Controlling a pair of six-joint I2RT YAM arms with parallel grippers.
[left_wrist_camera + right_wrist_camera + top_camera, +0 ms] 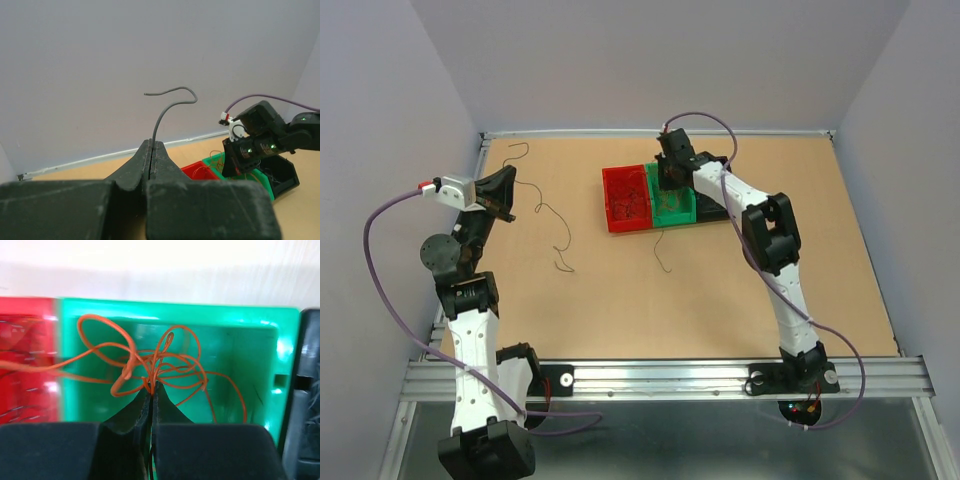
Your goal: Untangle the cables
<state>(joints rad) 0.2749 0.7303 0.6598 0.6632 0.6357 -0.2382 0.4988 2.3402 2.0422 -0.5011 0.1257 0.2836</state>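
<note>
My left gripper (151, 151) clamps one grey wire (158, 120), raised clear of the rest; my right gripper (151, 390) pinches the orange tangle (155, 362) over the green bin (220, 315), likely for sorting.

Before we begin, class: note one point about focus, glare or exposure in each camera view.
Top external: even light, sharp table. Left wrist: grey wire crisp against the wall. Right wrist: washed-out white above, glare on the green bin, red bin blurred, orange wires fairly sharp.
</note>
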